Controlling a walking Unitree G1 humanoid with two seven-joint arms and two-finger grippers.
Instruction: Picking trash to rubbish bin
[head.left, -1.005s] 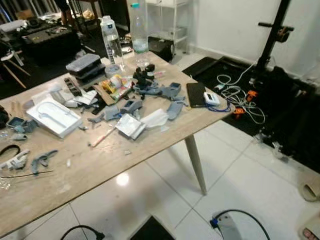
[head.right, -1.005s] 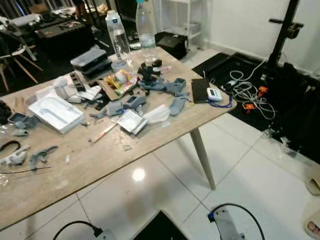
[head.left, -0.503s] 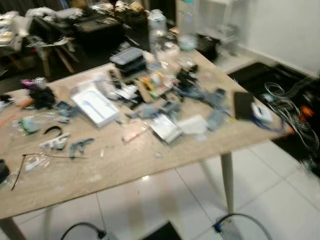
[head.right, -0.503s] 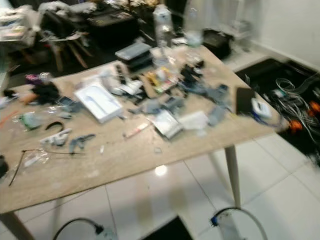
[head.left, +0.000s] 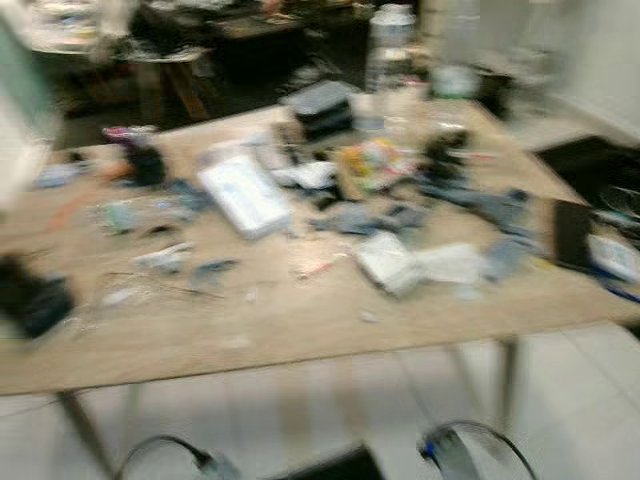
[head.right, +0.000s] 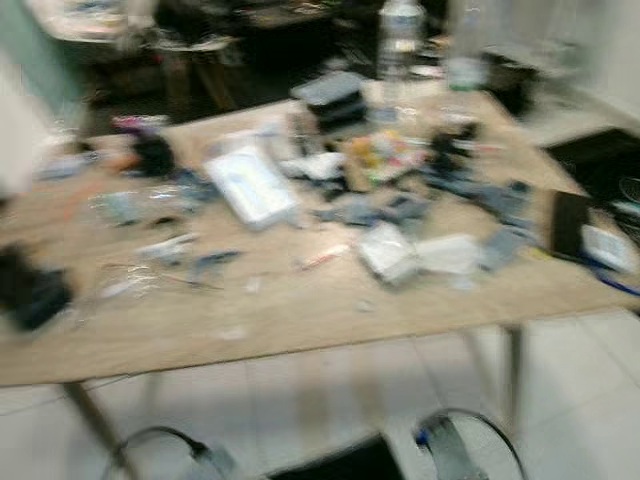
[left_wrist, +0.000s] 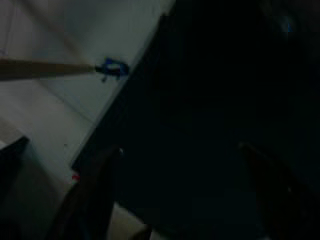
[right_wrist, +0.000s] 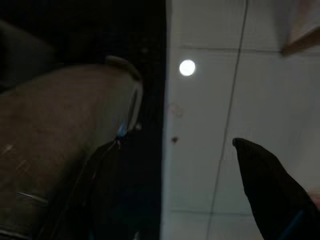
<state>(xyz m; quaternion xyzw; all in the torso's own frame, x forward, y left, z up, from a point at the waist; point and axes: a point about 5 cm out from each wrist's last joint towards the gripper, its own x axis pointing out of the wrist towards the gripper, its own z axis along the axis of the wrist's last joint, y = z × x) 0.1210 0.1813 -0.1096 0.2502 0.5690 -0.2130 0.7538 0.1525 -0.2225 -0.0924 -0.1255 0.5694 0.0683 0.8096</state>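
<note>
Though blurred, one cluttered table (head.left: 300, 330)

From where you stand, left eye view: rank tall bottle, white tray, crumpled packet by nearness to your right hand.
From the right hand, hanging low:
1. Crumpled packet, near edge.
2. White tray, mid-table.
3. Tall bottle, far side.
</note>
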